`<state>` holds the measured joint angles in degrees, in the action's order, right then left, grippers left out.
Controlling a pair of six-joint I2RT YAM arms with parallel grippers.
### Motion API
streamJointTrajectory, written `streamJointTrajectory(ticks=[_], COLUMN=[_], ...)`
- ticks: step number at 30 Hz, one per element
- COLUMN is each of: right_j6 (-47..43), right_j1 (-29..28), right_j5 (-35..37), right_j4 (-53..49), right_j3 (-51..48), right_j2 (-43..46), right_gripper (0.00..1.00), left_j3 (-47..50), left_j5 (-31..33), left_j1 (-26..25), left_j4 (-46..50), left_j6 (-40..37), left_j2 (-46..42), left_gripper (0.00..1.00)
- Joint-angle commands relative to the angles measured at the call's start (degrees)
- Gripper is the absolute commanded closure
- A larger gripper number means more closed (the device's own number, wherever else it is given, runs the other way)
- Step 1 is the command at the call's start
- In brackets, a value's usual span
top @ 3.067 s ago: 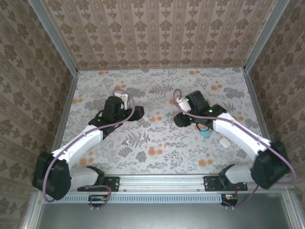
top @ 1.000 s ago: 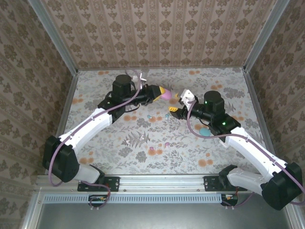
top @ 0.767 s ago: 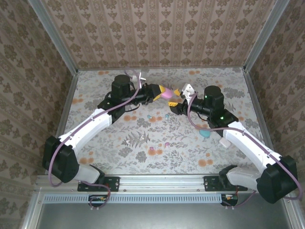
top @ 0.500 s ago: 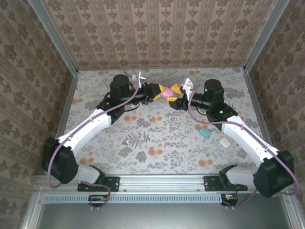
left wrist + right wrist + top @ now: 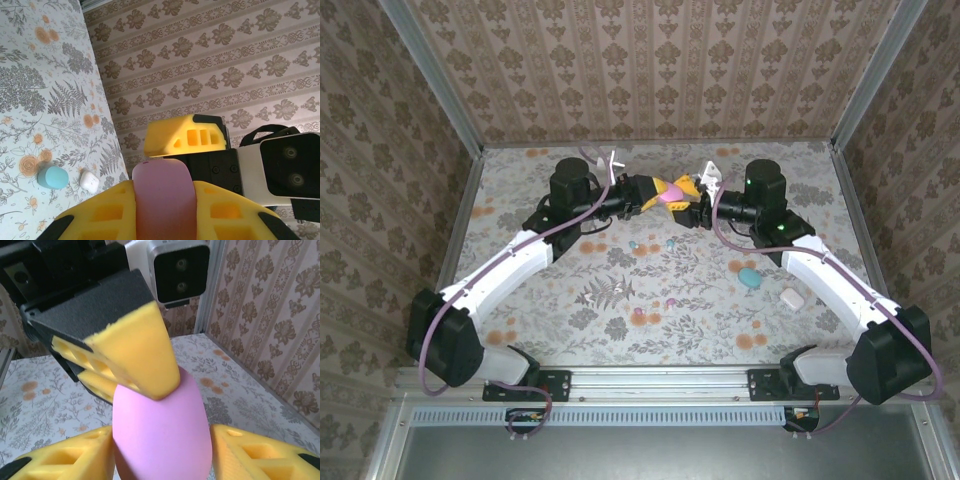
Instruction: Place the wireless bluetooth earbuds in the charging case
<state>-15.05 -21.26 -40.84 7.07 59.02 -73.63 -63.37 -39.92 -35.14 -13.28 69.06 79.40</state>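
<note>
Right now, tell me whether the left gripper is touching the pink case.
Touching. In the left wrist view the pink case sits pinched flush between the left gripper's two yellow fingers, no gap either side.

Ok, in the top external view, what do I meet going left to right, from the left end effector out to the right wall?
left end effector → pink charging case → right end effector → teal case → white case

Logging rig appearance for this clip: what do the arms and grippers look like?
White link shells, black joints, a mauve cable along each arm. The left gripper and right gripper: black bodies, yellow slotted fingers, white camera housings. A green light on the right arm.
</note>
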Motion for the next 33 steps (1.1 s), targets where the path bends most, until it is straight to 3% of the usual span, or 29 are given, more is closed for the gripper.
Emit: streamJointTrajectory(ticks=[1,6,20,24,28,29,30,31,32,33], right_j6=[-3.2,-2.5,1.3,1.7,2.0,2.0,2.3,2.7,3.3,3.7], right_j1=[0.4,0.6,0.6,0.6,0.8,0.8,0.9,1.1,1.4,1.7], right_j5=[-0.7,-1.1,-2.7,-3.1,-3.5,-3.6,-3.8,-4.0,-4.6,-5.3], right_j4=[-4.3,-3.6,0.1,0.2,-0.3,-0.8,-1.1,-1.6,-2.4,-3.3], right_j3=[2.0,2.1,1.9,1.8,2.3,2.4,2.6,2.9,3.2,3.7], right_j2=[1.1,1.5,1.6,1.2,1.0,1.0,1.0,1.0,0.9,0.8], right_gripper=[0.47,0.5,0.46,0.5,0.61,0.64,0.65,0.67,0.67,0.68], left_j3=[0.2,0.0,0.2,0.2,0.3,0.2,0.1,-0.1,-0.1,-0.2], left_j5=[-1.1,-1.3,-1.3,-1.3,-1.1,-1.1,-1.0,-0.9,-0.7,-0.4], left_j1=[0.3,0.5,0.4,0.4,0.4,0.4,0.4,0.5,0.5,0.6], left_j4=[-1.6,-1.1,-1.2,-1.0,-1.0,-1.0,-0.8,-0.4,0.2,0.9], left_j6=[0.1,-0.4,-0.1,-0.1,0.0,-0.3,-0.8,-1.5,-2.6,-4.0], left_j2=[-2.1,-2.2,-1.7,-1.5,-1.4,-1.4,-1.4,-1.5,-1.6,-1.8], left_gripper=[0.97,0.98,0.98,0.98,0.96,0.92,0.78,0.7,0.7,0.62])
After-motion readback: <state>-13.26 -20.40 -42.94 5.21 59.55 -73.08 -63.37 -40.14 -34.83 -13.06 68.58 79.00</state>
